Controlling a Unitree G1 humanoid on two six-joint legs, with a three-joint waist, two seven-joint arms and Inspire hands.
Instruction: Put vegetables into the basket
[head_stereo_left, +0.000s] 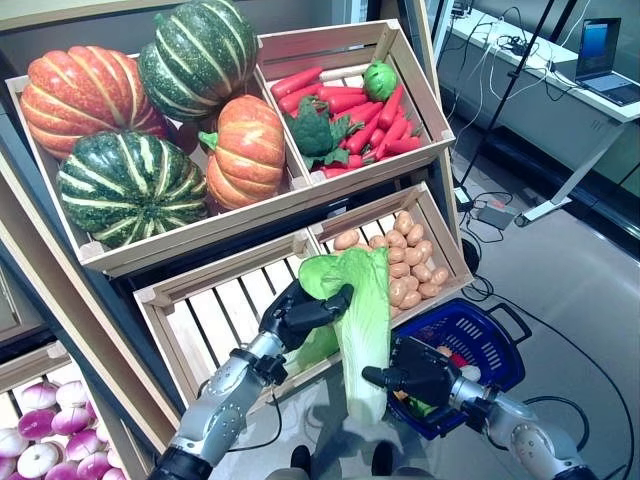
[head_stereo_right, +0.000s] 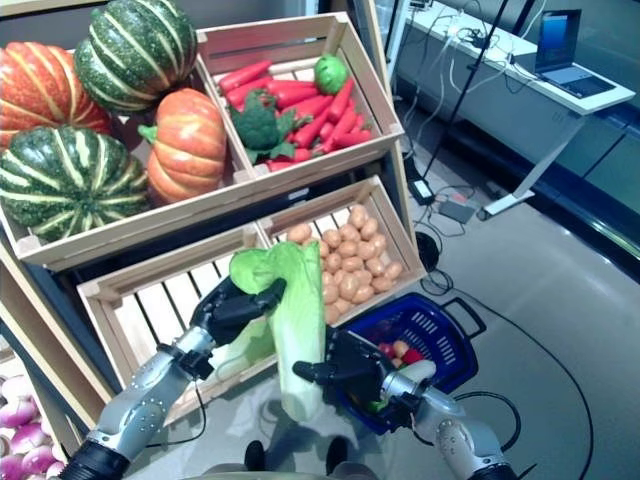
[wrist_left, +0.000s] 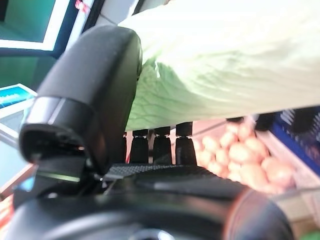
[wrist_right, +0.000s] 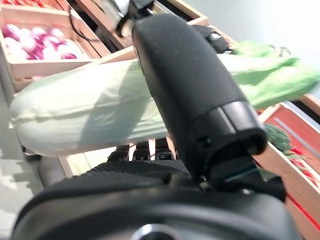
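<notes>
A long pale-green napa cabbage (head_stereo_left: 366, 310) hangs upright in front of the lower crates, leafy end up. My left hand (head_stereo_left: 300, 315) is shut on its upper part; in the left wrist view the thumb (wrist_left: 90, 100) lies over the cabbage (wrist_left: 225, 65) and the fingers curl behind it. My right hand (head_stereo_left: 425, 375) is open at its lower part; in the right wrist view the thumb (wrist_right: 190, 85) crosses the cabbage (wrist_right: 85, 107). The blue basket (head_stereo_left: 493, 338) stands on the floor just right of the right hand, with small red and orange vegetables (head_stereo_right: 400, 350) inside.
A wooden stand with slanted crates rises behind the hands. A slatted lower crate (head_stereo_left: 220, 310) is behind the left hand, with a crate of potatoes (head_stereo_left: 410, 260) beside the cabbage. A desk with a laptop (head_stereo_left: 600, 60) and floor cables (head_stereo_left: 495, 215) lie at the right.
</notes>
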